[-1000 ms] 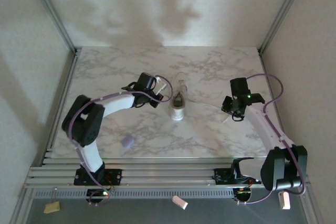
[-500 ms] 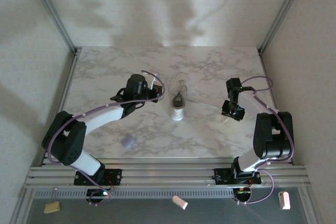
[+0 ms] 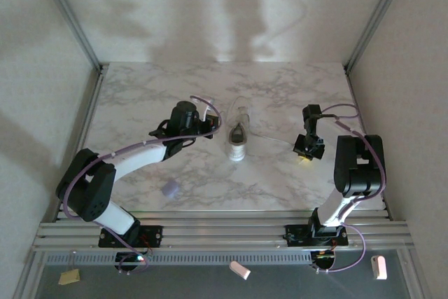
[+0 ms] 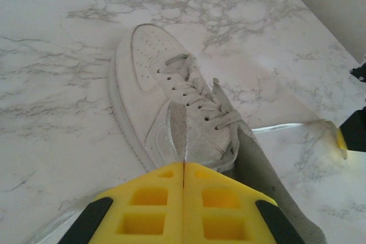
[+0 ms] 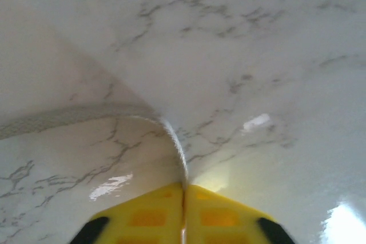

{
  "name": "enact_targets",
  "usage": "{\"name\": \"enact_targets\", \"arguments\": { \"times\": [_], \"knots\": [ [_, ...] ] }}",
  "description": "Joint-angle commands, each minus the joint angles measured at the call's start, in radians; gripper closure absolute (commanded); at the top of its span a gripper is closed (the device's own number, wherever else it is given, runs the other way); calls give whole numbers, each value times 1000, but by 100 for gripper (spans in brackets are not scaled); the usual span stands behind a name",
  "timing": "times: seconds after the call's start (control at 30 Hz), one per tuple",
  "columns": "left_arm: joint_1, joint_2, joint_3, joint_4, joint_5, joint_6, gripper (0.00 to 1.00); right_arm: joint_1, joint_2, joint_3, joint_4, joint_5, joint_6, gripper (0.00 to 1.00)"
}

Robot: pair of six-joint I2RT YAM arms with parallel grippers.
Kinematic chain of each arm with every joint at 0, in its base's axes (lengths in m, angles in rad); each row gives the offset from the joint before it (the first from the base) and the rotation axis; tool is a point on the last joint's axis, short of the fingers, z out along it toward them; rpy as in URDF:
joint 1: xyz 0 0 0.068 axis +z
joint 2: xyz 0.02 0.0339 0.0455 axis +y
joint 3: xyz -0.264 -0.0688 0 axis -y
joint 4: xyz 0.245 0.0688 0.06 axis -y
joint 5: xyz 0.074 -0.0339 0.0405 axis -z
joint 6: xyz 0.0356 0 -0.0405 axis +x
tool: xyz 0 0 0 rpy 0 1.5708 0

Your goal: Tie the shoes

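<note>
Right pincer (image 5: 184,187) is clamped on a lace (image 5: 68,115) stretched from the sneaker (image 4: 171,101), which sits mid-desk (image 3: 154,96) between the arms. Left pincer (image 4: 183,167) is closed near its laced front; whether it holds anything is unclear. No knot shows, so nearly all the tying remains.

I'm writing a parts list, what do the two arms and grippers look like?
The left arm and right arm have white links between black joint housings, each trailing a thin purple cable. The left gripper and right gripper have yellow fingers with square pockets and black side pieces.
</note>
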Motion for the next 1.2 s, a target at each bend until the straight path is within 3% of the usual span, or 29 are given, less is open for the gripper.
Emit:
{"name": "enact_targets", "arguments": {
  "times": [0.0, 0.2, 0.33, 0.7, 1.17],
  "knots": [
    [-8, -50, -15, 42, -51, -51, 100, -20, -65, -23, 44, 11, 21, 100],
    [-15, -73, -21, 56, -79, -99, 100, -13, -430, 9, 52, 50, 20, 100],
    [-19, -78, -28, 66, -87, -110, 100, 13, -572, 117, -16, 23, -8, 100],
    [-31, -132, -31, 64, -92, -127, 100, 119, -758, 306, -148, -57, -70, 100],
    [-31, -138, 3, 119, -98, -184, 100, 192, -855, 381, -179, -316, -156, 100]
  ]
}}
